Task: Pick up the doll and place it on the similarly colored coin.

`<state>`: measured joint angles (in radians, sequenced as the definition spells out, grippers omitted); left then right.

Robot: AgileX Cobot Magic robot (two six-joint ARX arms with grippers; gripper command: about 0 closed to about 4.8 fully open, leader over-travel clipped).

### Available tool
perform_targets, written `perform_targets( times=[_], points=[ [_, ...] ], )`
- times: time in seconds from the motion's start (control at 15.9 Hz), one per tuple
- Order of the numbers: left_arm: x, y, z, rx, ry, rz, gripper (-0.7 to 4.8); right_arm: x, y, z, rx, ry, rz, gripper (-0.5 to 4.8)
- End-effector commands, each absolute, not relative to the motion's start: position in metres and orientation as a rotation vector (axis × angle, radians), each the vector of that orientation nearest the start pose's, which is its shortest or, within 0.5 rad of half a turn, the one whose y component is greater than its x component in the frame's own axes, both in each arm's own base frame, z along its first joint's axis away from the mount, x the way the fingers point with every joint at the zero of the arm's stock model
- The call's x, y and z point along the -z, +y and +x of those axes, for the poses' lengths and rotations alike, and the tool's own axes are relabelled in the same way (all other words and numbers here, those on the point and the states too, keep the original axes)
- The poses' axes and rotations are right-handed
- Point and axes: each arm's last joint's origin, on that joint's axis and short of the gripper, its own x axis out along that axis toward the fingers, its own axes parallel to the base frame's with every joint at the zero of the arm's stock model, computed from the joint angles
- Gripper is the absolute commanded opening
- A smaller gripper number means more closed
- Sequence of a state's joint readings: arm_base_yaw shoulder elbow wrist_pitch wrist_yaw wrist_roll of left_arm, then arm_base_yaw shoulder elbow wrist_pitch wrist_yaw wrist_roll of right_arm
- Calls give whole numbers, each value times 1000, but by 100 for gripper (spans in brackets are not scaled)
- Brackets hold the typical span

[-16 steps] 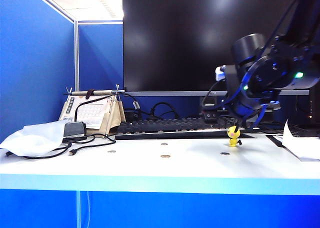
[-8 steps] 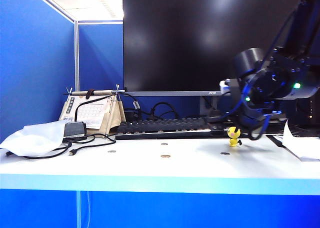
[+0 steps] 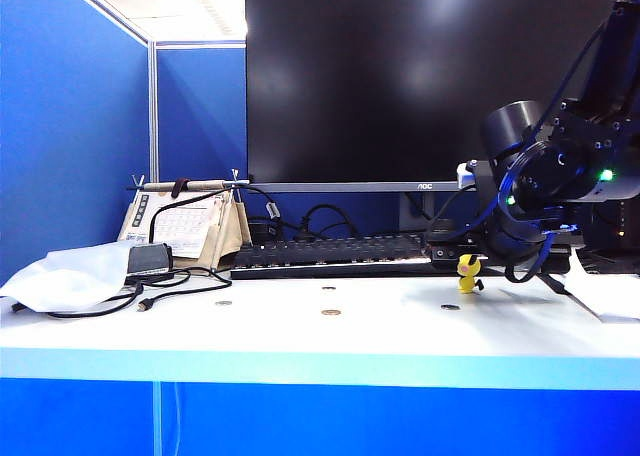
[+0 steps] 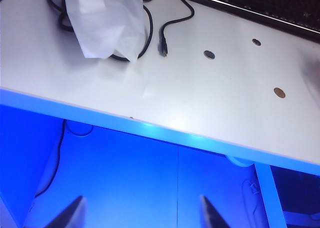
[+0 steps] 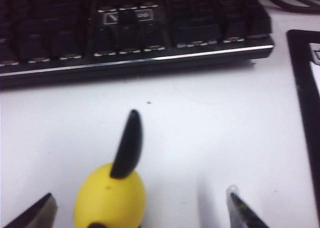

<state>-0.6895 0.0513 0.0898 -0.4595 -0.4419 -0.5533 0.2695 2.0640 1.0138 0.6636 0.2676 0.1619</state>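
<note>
Exterior: doll (image 3: 468, 272) stands upright on the white tabletop (image 3: 300, 331), just in front of the keyboard (image 3: 330, 253). We have the right claw (image 3: 480, 266) low behind and around it; fingertips hard to pick out against the dark arm. Golden coin (image 3: 331, 312) lies well to the left of the doll; a darker coin (image 3: 450, 307) sits near the doll's feet (not the target)

Left wrist: left claw (image 4: 140, 213) hangs off the tabletop's front edge, fingers partly open, nothing between them. Golden coin (image 4: 279, 92) visible on the tabletop (image 4: 200, 98), with two duller ones beyond it

Right wrist: right claw (image 5: 137, 208) wide open, doll (image 5: 112, 193) between the fingertips, nearer one side, no contact seen

Step, as we read it: pre-grasp on the doll. Next move needs centring the claw on the head, closing gently, then lifting and carrying across to the golden coin
</note>
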Motion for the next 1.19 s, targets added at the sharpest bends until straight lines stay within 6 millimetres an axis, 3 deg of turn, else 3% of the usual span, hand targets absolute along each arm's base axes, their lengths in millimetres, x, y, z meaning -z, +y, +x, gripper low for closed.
perform_targets(
  times=[0.06,1.19],
  points=[
    [-147,-44,73,135,410,-314,296,-120,102,396,26,354,66,420],
    [-149,-45,74,139,393,-337,296,-116,103,395,-37,399,68,420]
  ],
)
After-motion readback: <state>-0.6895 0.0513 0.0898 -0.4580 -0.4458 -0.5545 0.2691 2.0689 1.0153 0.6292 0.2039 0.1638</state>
